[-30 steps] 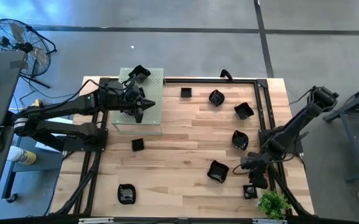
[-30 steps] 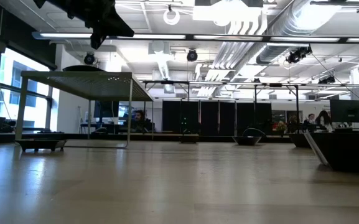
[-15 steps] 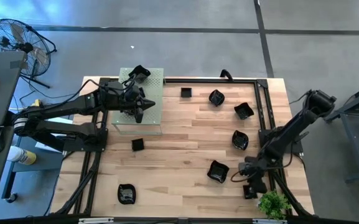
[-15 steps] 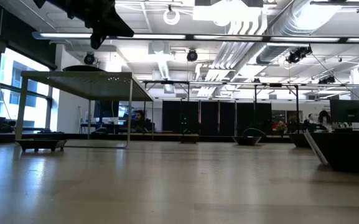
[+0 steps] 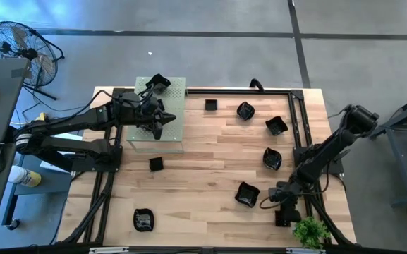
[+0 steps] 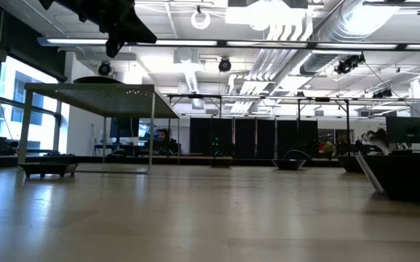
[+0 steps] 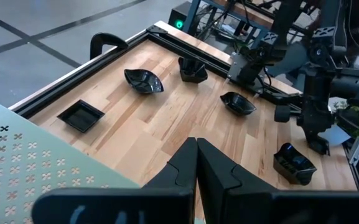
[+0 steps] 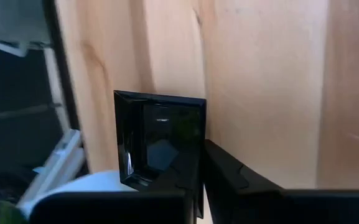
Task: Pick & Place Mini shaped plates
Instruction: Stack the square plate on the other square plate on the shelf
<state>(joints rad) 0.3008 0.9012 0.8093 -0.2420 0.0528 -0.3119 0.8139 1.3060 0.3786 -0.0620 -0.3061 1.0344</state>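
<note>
The surface [image 5: 203, 176] is seen to be pale wood planks with visible grain, smooth and lightly sheened. The mini shaped plates [image 7: 143, 80] are shown as glossy black, catching highlights like glazed ceramic or plastic; the small square plate [image 8: 157, 140] mirrors its surroundings. The perforated board [image 7: 17, 168] is rendered matt, pale green. The frame rails [image 5: 296, 120] appear matt black metal.

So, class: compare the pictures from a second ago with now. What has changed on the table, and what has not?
The right gripper moved down toward the table's near edge by the plant and its jaws closed on the small square plate. The left gripper stayed shut above the green perforated board; the other black plates did not move.
</note>
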